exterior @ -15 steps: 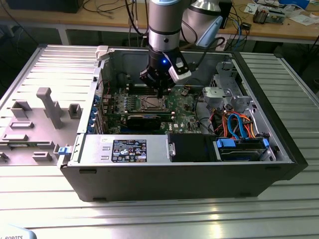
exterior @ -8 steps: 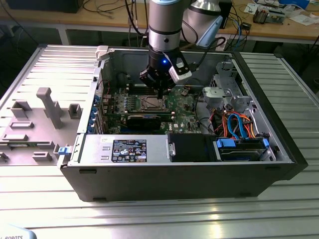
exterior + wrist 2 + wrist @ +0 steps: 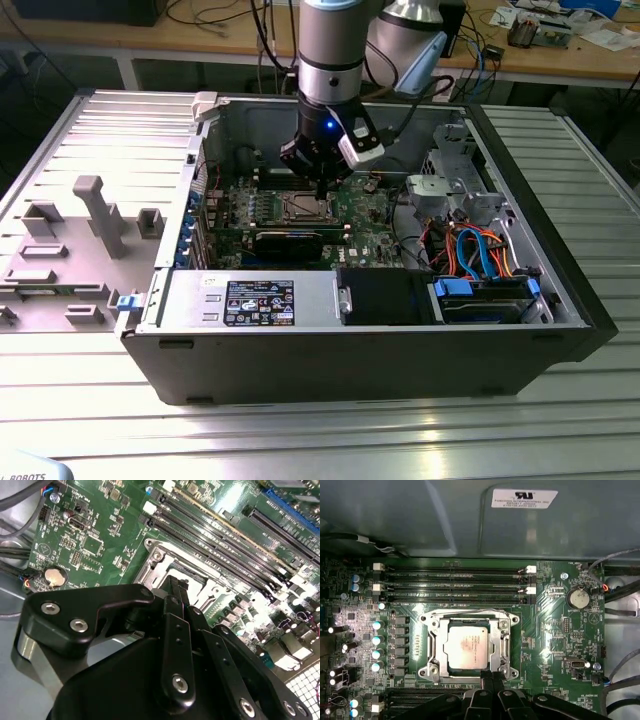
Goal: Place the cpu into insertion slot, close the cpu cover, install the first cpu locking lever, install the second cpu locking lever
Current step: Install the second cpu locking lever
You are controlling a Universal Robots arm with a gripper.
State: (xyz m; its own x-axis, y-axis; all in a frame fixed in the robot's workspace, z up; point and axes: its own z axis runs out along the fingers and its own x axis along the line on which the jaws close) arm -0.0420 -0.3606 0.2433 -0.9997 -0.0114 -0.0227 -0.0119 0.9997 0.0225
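In the first wrist view the cpu (image 3: 470,647), a silvery square chip, lies flat in the insertion slot (image 3: 514,620) on the green board. The cpu cover (image 3: 436,645) is down, and its frame surrounds the chip. A thin wire lever (image 3: 465,611) runs along the slot's edge beside the memory slots. My gripper (image 3: 492,674) is shut, with its black fingertips together at the slot's opposite edge, just over the cover's rim. The second wrist view shows the gripper (image 3: 176,583) tip-down on the cover (image 3: 159,560). In the exterior view the gripper (image 3: 319,193) hangs over the slot (image 3: 303,208).
The board lies inside an open computer case (image 3: 560,290). Several long memory slots (image 3: 455,585) run beside the socket, a black card (image 3: 290,240) lies in front of it, and a drive cage with orange and blue cables (image 3: 480,250) is at the exterior view's right. A coin battery (image 3: 578,598) sits nearby.
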